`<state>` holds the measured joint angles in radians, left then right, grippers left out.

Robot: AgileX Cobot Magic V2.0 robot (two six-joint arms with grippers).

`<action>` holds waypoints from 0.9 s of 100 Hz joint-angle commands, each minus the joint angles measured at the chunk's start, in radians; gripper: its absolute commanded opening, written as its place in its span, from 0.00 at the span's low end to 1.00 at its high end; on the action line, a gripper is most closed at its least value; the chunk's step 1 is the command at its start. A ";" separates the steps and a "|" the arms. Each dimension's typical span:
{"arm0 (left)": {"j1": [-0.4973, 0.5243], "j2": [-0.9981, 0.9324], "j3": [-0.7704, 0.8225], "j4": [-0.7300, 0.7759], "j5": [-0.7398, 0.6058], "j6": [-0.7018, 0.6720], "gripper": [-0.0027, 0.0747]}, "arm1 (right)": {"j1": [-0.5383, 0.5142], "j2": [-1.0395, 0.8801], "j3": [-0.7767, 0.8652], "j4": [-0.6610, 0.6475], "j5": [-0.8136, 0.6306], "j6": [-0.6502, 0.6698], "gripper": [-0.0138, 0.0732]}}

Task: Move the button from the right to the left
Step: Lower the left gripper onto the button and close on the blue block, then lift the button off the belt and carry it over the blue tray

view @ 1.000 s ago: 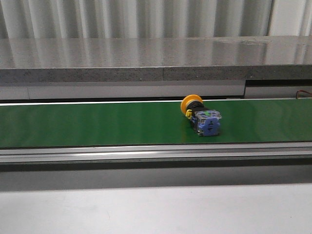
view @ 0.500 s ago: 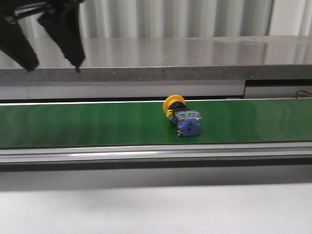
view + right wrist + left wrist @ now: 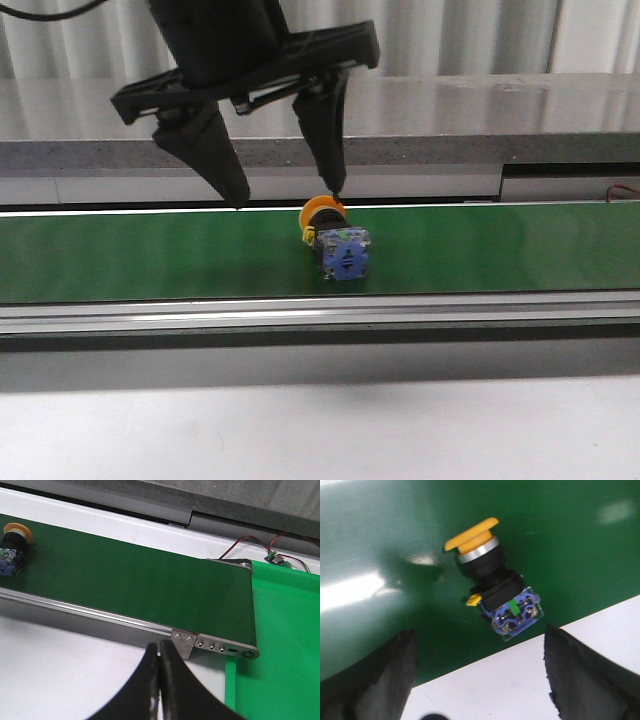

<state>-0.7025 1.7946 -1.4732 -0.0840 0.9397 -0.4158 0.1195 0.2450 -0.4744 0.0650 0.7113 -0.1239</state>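
Observation:
The button [image 3: 337,239] lies on its side on the green conveyor belt [image 3: 150,255], yellow head toward the back, blue-and-clear block toward the front. It also shows in the left wrist view [image 3: 492,593] and, small, in the right wrist view [image 3: 11,548]. My left gripper [image 3: 287,200] hangs open just above the belt, its right fingertip [image 3: 332,185] over the yellow head, its left fingertip [image 3: 235,195] well to the left. In the left wrist view the gripper [image 3: 480,675] is spread wide and empty. My right gripper [image 3: 159,667] is shut and empty, out of the front view.
A grey stone ledge [image 3: 400,120] runs behind the belt. A metal rail [image 3: 320,315] edges the belt's front, with white table [image 3: 320,430] before it. In the right wrist view the belt's end bracket [image 3: 215,645] meets a bright green sheet [image 3: 285,645]; wires [image 3: 260,547] lie behind.
The button has travelled left along the belt. My left gripper has come in from the upper left and dropped open over the button's left side.

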 commanded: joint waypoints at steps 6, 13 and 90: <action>-0.013 0.006 -0.051 -0.039 -0.035 -0.011 0.70 | -0.001 0.011 -0.027 0.000 -0.071 -0.009 0.08; -0.013 0.023 -0.051 -0.048 -0.043 -0.011 0.70 | -0.001 0.011 -0.027 0.000 -0.071 -0.009 0.08; -0.013 0.002 -0.051 0.045 -0.044 -0.047 0.06 | -0.001 0.011 -0.027 0.000 -0.071 -0.009 0.08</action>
<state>-0.7092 1.8960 -1.4918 -0.0542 0.9167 -0.4507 0.1195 0.2450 -0.4744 0.0650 0.7113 -0.1239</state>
